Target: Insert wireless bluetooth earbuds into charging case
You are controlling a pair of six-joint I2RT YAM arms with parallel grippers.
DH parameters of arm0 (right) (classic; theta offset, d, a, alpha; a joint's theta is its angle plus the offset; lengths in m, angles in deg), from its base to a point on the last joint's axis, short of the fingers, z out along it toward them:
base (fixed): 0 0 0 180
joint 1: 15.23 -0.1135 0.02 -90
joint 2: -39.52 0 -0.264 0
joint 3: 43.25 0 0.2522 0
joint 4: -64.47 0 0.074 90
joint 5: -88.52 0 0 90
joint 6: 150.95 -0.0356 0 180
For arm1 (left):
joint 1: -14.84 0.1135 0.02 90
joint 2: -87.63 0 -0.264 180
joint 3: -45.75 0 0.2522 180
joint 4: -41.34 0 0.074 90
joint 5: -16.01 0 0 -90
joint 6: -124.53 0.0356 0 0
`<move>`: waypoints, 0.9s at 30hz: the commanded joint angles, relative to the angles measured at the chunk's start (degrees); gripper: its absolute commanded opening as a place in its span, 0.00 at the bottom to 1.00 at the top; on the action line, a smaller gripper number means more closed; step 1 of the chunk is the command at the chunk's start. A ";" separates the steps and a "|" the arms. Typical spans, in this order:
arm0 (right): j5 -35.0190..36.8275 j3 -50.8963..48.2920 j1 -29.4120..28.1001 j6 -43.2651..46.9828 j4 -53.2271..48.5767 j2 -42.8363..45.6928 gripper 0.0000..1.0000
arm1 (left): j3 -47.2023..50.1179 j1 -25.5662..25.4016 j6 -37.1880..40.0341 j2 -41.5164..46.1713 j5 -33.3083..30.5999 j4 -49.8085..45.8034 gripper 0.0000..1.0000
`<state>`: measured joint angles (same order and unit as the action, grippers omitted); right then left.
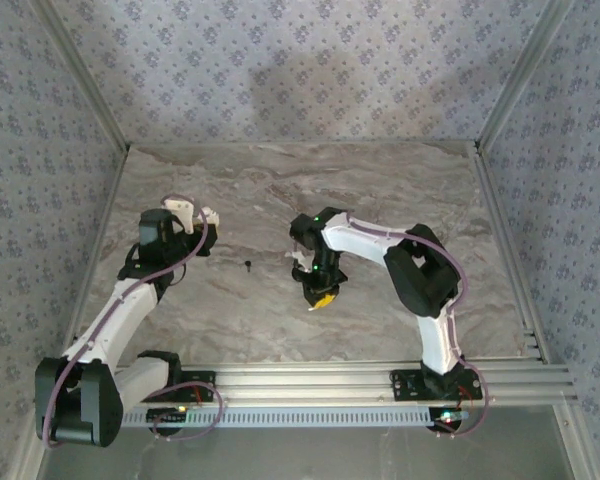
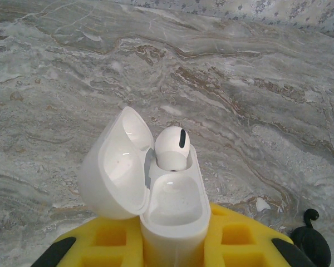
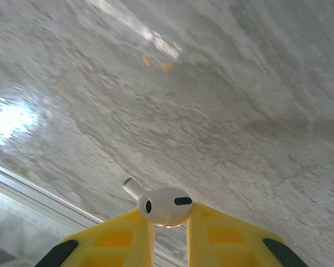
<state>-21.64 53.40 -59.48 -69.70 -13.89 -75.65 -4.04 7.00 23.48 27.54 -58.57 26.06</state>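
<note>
Earbud is sitting crosswise between the right gripper's pinching fingertips over the table's middle, stem pointing left in the wrist view, while the left gripper is clamping the upright, lid-open charging case at far left.

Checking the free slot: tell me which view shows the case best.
Left wrist: the case, lid open, stands close-up in the left gripper, one earbud seated, the other slot empty. In top external the case is a small white speck.
</note>
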 commanded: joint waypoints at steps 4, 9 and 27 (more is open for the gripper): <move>4.14 3.27 0.12 8.23 -7.08 -4.62 0.20 | 0.08 0.21 0.37 -0.11 1.12 0.90 0.13; 5.62 5.97 0.86 8.89 -7.85 -6.22 0.27 | 0.08 0.19 0.33 -0.36 1.26 1.04 0.13; 6.30 0.94 1.30 -39.40 -2.64 6.96 0.38 | -0.14 -0.25 0.48 -0.81 1.22 0.72 0.13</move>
<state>-14.63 57.99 -57.34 -91.67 -19.03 -72.00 -4.04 6.96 23.50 27.03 -58.16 26.06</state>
